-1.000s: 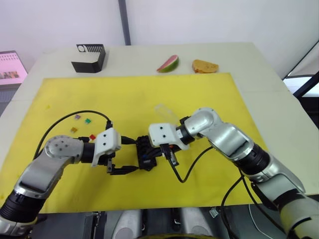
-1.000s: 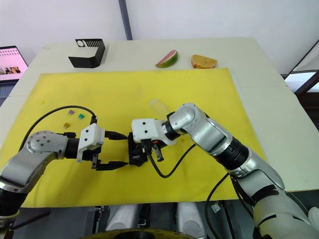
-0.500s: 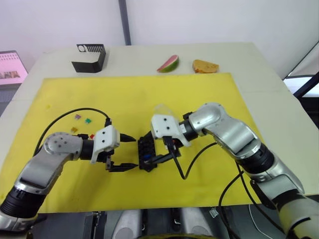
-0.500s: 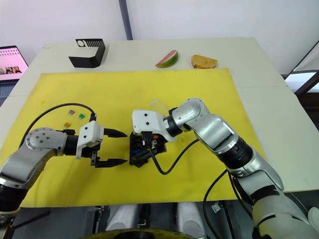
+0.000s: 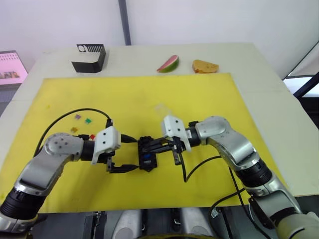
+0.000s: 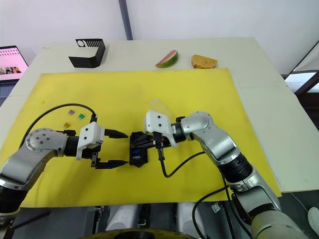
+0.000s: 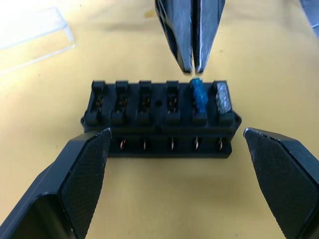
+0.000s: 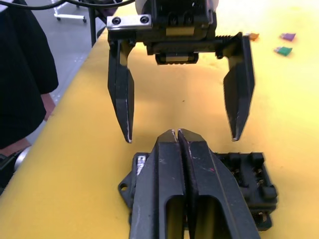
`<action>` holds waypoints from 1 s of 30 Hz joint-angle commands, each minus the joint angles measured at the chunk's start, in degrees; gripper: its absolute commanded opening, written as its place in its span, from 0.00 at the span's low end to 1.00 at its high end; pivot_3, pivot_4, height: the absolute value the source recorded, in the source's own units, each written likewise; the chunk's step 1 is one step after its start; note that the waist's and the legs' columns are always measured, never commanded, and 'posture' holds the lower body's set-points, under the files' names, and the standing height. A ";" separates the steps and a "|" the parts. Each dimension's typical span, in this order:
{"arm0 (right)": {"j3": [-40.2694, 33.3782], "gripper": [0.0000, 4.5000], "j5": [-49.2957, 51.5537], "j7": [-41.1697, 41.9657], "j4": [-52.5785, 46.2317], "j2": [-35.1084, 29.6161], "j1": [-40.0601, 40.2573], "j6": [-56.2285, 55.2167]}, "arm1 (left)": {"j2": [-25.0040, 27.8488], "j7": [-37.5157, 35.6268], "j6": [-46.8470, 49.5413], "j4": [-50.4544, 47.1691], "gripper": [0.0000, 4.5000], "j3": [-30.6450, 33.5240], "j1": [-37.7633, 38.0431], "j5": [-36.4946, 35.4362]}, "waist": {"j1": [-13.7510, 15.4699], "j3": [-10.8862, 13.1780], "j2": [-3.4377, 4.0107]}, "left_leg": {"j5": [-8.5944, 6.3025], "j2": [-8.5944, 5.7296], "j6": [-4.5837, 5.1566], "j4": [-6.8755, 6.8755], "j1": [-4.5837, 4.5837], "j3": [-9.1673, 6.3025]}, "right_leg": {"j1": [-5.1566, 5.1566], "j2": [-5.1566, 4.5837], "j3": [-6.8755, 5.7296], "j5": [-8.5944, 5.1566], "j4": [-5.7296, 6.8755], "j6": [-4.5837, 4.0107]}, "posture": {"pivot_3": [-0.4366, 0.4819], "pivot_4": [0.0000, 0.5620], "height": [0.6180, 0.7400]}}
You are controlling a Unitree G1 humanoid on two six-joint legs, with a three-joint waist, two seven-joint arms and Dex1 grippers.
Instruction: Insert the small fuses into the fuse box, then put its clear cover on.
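The black fuse box (image 5: 147, 153) lies on the yellow mat (image 5: 199, 99) between my two grippers. A blue fuse (image 7: 198, 94) and a grey fuse (image 7: 222, 97) sit in its end slots. My right gripper (image 7: 192, 71) is shut, its tips just above the blue fuse. My left gripper (image 5: 133, 154) stands open, its fingers by the two ends of the box's long left side without touching it. Loose purple (image 5: 77, 117), teal (image 5: 88, 120), tan (image 5: 74, 129) and red (image 5: 92, 136) fuses lie at the left. The clear cover (image 5: 162, 109) rests just beyond the box.
A larger black box with a slotted panel (image 5: 88, 57) stands at the back left. A watermelon slice (image 5: 168, 63) and a piece of bread (image 5: 205, 66) lie beyond the mat. A screen (image 5: 10, 67) sits at the far left.
My right wrist has pulled back to the right and turned, so its shut fingers now point left over the box. My left gripper has not moved and stays open.
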 commanded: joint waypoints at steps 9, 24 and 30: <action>2.48 0.01 -3.06 -0.81 -0.63 -1.27 0.75 -1.01 | 0.81 -1.19 -1.03 -0.66 1.00 0.12 -0.33 0.11 | 0.04 0.00 0.00 | 0.00 0.00 0.00 0.00 0.00 0.00 | 0.01 0.00 0.00 0.00 -0.01 0.00 | 0.48 0.27 1.00; 7.74 0.01 -9.19 -0.17 -1.11 -3.80 0.37 -3.17 | 0.40 -1.73 -1.96 0.09 1.00 -0.45 -0.58 0.82 | 0.04 -0.03 -0.02 | -0.09 0.00 0.15 -0.08 0.54 0.00 | 0.52 0.00 0.00 -0.01 -0.09 0.00 | 0.48 0.27 1.00; 7.25 0.01 -8.49 0.22 -1.91 -3.92 -0.42 -2.49 | 0.23 -2.00 -2.44 0.99 1.00 -0.57 -1.01 1.12 | 0.05 -0.03 -0.02 | -0.12 0.00 0.20 -0.08 0.69 0.00 | 0.68 0.00 0.00 -0.01 -0.11 0.00 | 0.48 0.27 1.00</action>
